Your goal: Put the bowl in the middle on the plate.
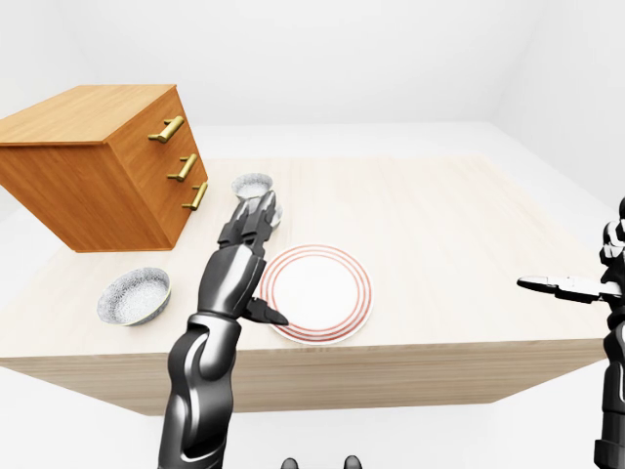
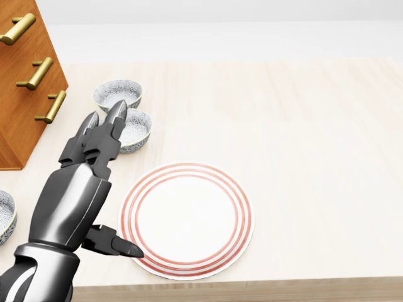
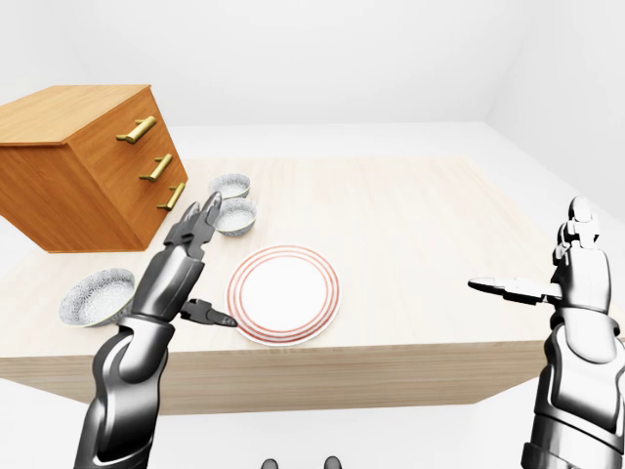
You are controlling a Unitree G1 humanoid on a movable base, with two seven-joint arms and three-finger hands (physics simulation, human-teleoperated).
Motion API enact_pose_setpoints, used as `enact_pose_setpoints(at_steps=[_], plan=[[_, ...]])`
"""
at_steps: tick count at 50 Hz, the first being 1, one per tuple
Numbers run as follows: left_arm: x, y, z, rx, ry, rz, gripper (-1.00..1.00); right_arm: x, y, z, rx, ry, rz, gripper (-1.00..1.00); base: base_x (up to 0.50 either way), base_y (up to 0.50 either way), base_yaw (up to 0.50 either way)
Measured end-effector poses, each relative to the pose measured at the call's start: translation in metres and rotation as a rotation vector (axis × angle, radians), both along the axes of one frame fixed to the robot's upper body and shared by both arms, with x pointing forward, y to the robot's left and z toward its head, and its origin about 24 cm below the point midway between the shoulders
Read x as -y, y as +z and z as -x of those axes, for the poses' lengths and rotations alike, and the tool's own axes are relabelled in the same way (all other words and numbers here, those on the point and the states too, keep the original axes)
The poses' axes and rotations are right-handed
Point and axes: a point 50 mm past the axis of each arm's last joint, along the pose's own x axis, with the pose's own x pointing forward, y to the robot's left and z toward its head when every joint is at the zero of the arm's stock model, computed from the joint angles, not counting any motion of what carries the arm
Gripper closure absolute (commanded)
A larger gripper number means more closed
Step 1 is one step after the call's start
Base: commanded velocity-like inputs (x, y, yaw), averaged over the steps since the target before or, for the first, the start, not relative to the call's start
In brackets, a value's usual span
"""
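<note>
Fingertips (image 2: 118, 110) of open left hand (image 2: 85, 182) overlap the middle bowl (image 2: 138, 129).

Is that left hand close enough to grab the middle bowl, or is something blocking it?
Not close enough yet. In the head view the open left hand overlaps the middle bowl at its rim, with nothing between them. But the hand is still well short of the bowl, nearer the camera.

Left hand (image 2: 79, 192) stretched out, fingers (image 2: 108, 129) close together, thumb out to the side; right hand (image 3: 568, 274) raised, likewise open.
</note>
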Motion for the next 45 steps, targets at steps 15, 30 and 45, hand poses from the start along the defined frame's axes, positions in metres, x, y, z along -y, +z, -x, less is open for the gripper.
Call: enact_pose_setpoints(at_steps=[15, 30, 45], plan=[[-0.002, -0.008, -0.002, -0.025, 0.016, 0.009, -1.00, 0.000, 0.000, 0.001, -0.005, 0.017, -0.020, -1.00, 0.00, 0.00, 0.00], [-0.002, -0.013, -0.003, -0.041, 0.018, 0.018, -1.00, -0.001, 0.002, 0.001, 0.000, 0.030, -0.023, -1.00, 0.18, 0.00, 0.00], [-0.002, -0.015, -0.004, -0.047, 0.021, 0.020, -1.00, -0.001, 0.001, 0.001, -0.001, 0.036, -0.025, -1.00, 0.26, 0.00, 0.00]])
